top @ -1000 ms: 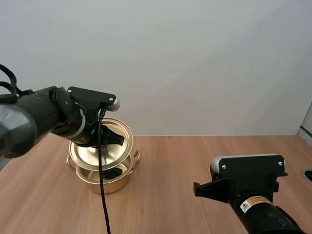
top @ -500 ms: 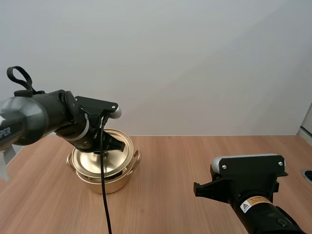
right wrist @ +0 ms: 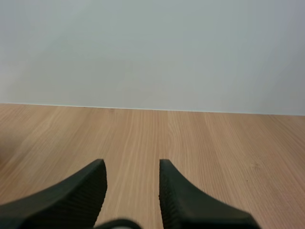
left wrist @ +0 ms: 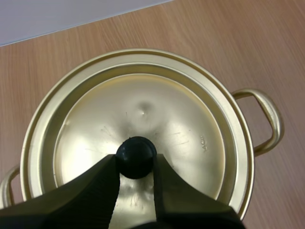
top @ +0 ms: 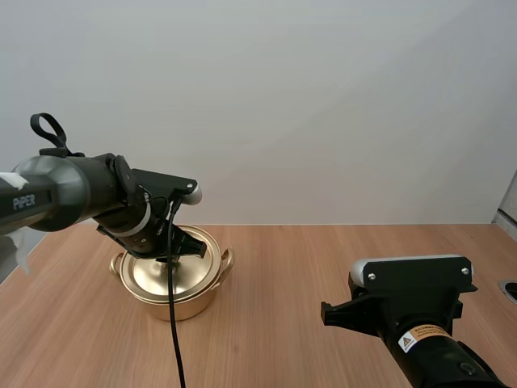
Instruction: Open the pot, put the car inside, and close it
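Observation:
A gold pot point(top: 187, 301) with two loop handles stands at the left of the table. Its gold lid point(top: 166, 271) lies flat on the rim and covers the inside. My left gripper point(top: 179, 246) reaches down over the lid from the left. In the left wrist view the left gripper point(left wrist: 136, 163) is shut on the lid's black knob point(left wrist: 137, 153), and the lid point(left wrist: 190, 124) sits level inside the pot's rim point(left wrist: 240, 143). My right gripper point(right wrist: 132, 164) hovers open over bare wood, holding nothing. The right arm point(top: 412, 311) is at the front right.
The wooden table point(top: 323, 267) stretches bare between the pot and the right arm. A white wall stands behind the table's far edge point(right wrist: 152, 109). One pot handle point(left wrist: 267, 119) sticks out toward the table's middle.
One second ago the lid hung tilted above the pot, which held a dark object. My left gripper has lowered it flat onto the rim. The right arm has not moved.

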You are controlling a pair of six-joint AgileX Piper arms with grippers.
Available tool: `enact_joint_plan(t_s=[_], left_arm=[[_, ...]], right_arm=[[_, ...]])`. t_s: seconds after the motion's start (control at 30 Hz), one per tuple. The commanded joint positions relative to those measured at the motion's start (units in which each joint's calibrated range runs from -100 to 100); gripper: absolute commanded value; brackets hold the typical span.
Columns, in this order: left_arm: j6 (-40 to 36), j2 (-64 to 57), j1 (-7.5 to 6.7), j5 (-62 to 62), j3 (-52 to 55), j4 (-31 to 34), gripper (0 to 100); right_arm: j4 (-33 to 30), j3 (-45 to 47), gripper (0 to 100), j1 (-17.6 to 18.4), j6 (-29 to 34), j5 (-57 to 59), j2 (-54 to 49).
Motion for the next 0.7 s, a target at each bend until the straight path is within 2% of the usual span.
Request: enact_joint_plan(t_s=[0.0,0.07,0.13,0.3,0.4,0.47,0.67], left_arm=[[0.2,0.0,0.01,0.1,0.0,0.0,0],[0.2,0.0,0.01,0.1,0.0,0.0,1],[0.2,0.0,0.01,-0.1,0.0,0.0,9],[0.2,0.0,0.01,-0.1,0.0,-0.1,53],[0.2,0.0,0.01,-0.1,0.0,-0.1,71],[0.2,0.0,0.01,-0.1,0.0,-0.1,74],[0.2,0.0,0.01,-0.1,0.0,-0.1,74]], right_arm=[[0.1,0.0,60,0.0,0.0,0.1,0.0],[0.1,0.0,60,0.0,0.0,0.1,0.0],[0.1,0.0,60,0.0,0.0,0.1,0.0],[0.1,0.0,60,0.0,0.0,0.1,0.0],[0.1,0.0,60,0.0,0.0,0.1,0.0],[0.1,0.0,60,0.0,0.0,0.1,0.0],[0.1,0.0,60,0.0,0.0,0.1,0.0]])
